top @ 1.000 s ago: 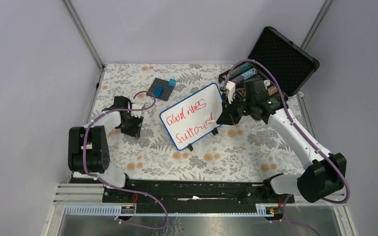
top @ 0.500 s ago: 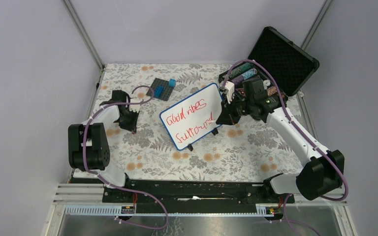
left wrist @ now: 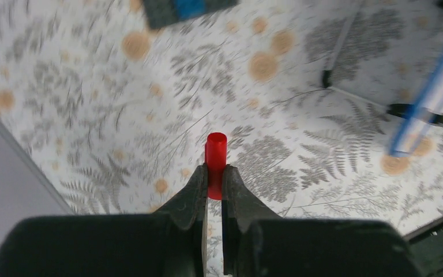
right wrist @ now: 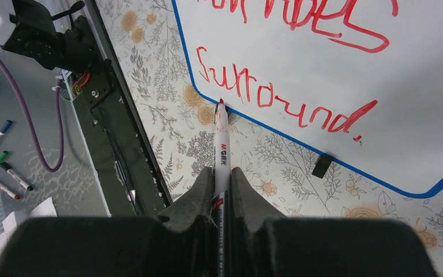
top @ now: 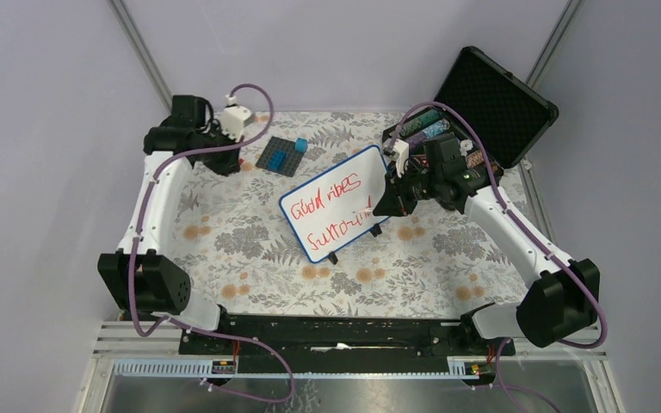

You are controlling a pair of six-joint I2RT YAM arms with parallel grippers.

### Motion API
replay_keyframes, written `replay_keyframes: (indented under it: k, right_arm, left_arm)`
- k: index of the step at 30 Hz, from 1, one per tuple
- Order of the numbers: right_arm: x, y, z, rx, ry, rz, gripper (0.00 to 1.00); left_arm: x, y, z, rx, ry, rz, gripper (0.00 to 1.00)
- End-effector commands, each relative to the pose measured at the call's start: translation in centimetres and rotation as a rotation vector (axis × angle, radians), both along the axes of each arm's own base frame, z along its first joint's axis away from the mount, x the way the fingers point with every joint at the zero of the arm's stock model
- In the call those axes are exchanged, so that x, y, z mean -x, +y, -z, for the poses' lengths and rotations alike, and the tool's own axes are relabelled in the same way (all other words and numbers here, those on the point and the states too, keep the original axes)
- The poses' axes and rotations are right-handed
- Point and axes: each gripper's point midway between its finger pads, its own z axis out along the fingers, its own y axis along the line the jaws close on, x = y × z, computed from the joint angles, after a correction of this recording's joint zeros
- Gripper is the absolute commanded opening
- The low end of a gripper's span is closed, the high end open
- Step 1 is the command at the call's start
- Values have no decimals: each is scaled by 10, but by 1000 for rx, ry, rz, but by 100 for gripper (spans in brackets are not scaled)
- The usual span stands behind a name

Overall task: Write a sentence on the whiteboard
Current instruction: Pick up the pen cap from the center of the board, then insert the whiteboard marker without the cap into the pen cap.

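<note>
Whiteboard [top: 336, 205] lies just beside the right gripper [right wrist: 221, 178], which pinches a marker [right wrist: 221, 153]

Left arm [top: 159, 185] stretched far forward, left end effector [left wrist: 214, 172] pinching red cap [left wrist: 216, 151], right end effector [right wrist: 222, 172] clamping marker [right wrist: 221, 144]

The whiteboard [top: 373, 172], white with a blue rim and rounded corners, stands propped on two small black feet on the counter [top: 250, 249], set askew, with its right edge just beside the right hand [top: 388, 206]. The sentence [top: 327, 196], red handwriting, runs in two lines, "Good vibes" above "Surround.", and the lower line ends nearest that hand.
</note>
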Motion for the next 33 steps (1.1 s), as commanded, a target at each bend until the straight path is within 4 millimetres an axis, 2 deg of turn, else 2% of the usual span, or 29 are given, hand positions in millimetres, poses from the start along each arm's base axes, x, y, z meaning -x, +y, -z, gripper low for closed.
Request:
replay_keyframes:
  k: [1,8,14,21,29,33]
  right_arm:
    - [-3,13,-25,-105,6,-10,0]
    - [5,21,-39,-227,100,-12,0]
    - [19,30,-42,-380,254,-53,0]
    - [29,36,-51,-509,351,-96,0]
    - [35,38,-62,-603,383,-114,0]
    - [35,37,-57,-578,384,-113,0]
  left_arm:
    - [42,-64,-39,-5,-18,310,0]
    - [81,-130,-53,-107,-75,605,0]
    - [113,-176,-40,-171,-49,785,0]
    - [134,-199,-28,-174,-47,879,0]
    - [148,-207,-17,-169,-29,902,0]
    - [149,-211,-17,-158,-35,903,0]
